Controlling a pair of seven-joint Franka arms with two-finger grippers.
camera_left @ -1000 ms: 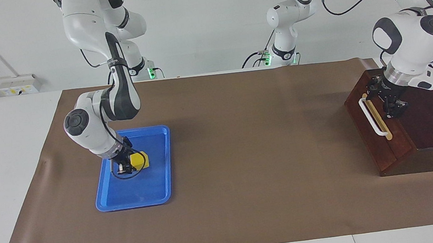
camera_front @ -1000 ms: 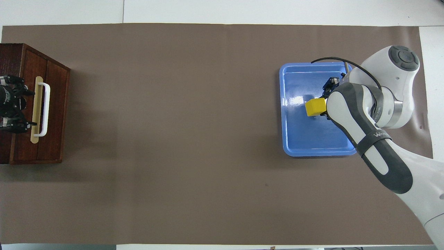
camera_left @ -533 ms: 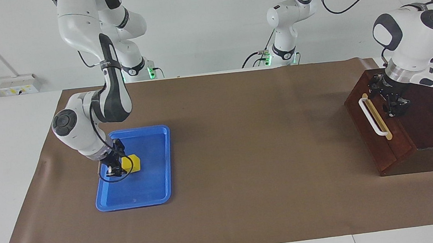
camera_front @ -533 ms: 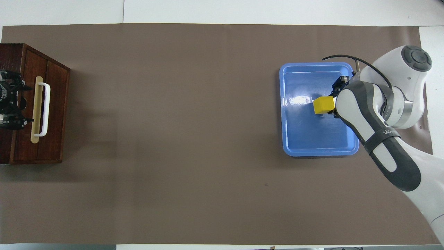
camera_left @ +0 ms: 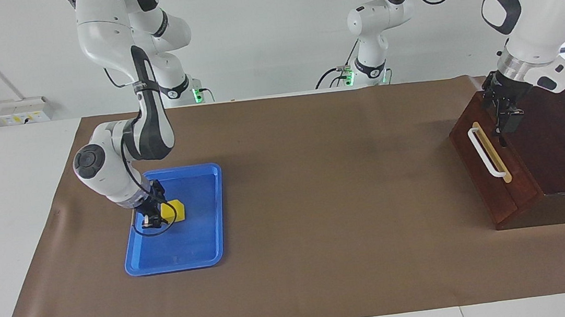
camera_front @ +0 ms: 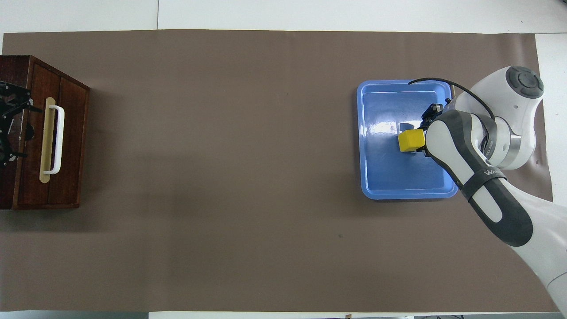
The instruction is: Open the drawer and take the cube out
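Observation:
The dark reddish-brown drawer (camera_left: 494, 178) (camera_front: 66, 141), with its white bar handle (camera_left: 485, 152) (camera_front: 56, 139), stands at the left arm's end of the table, its front flush with the cabinet. My left gripper (camera_left: 503, 124) (camera_front: 20, 130) hangs open above the cabinet's top, well above and behind the handle, holding nothing. At the right arm's end, my right gripper (camera_left: 160, 217) (camera_front: 423, 137) is shut on the small yellow cube (camera_left: 173, 210) (camera_front: 410, 140), low over the blue tray (camera_left: 208, 253) (camera_front: 376, 186). Whether the cube touches the tray floor I cannot tell.
A brown mat (camera_left: 318, 202) (camera_front: 221, 177) covers the table between the tray and the drawer cabinet. The right arm's elbow leans over the tray's edge on its own side.
My left gripper has risen from just above the drawer cabinet's top to higher over it. The right gripper has carried the cube a little way across the tray toward its own end.

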